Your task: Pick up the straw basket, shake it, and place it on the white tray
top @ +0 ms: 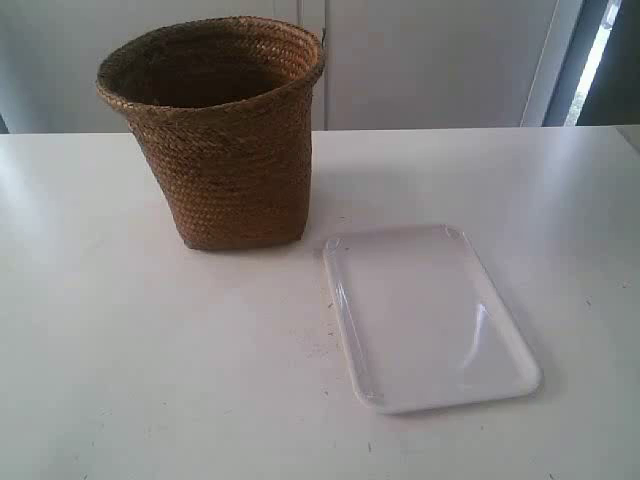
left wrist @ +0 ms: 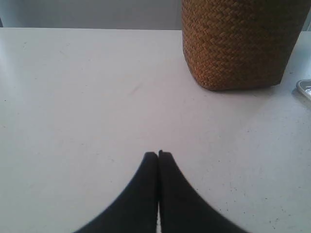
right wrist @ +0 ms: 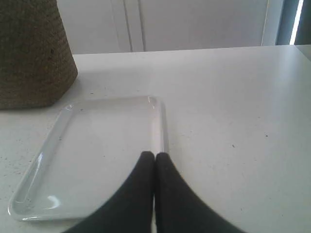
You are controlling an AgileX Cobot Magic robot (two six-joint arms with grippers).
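While the large, brown, bucket-shaped woven straw basket (top: 235, 170) is standing upright on the flat white tabletop (top: 150, 380), both grippers are holding nothing. In the exterior view the basket is sitting at the far left of the table, with its round braided rim flaring wide above a narrower, squarish base and its opening facing up. The flat, glossy white rectangular plastic tray (top: 425, 320), with rounded corners and a low raised rim, is lying to the right of the basket and nearer to the camera. Its far left corner is resting just beside the basket's base, with a thin strip of table showing between them. Nothing is lying on the tray, and it is catching bright reflections along its rim. Pale wall panels (top: 430, 60) are standing behind the table's far edge.

In the left wrist view, the left gripper (left wrist: 158, 154) is hanging over bare table with its two black jaws pressing tip to tip. It is well apart from the basket (left wrist: 238, 43), beyond which one corner of the tray (left wrist: 305, 90) is peeking in. In the right wrist view, the right gripper (right wrist: 154, 155) is likewise keeping its jaws together and empty. Its tips are showing against one long rim of the tray (right wrist: 97, 150), though I cannot tell whether they are touching it. The basket (right wrist: 29, 53) is standing past the tray's far corner.
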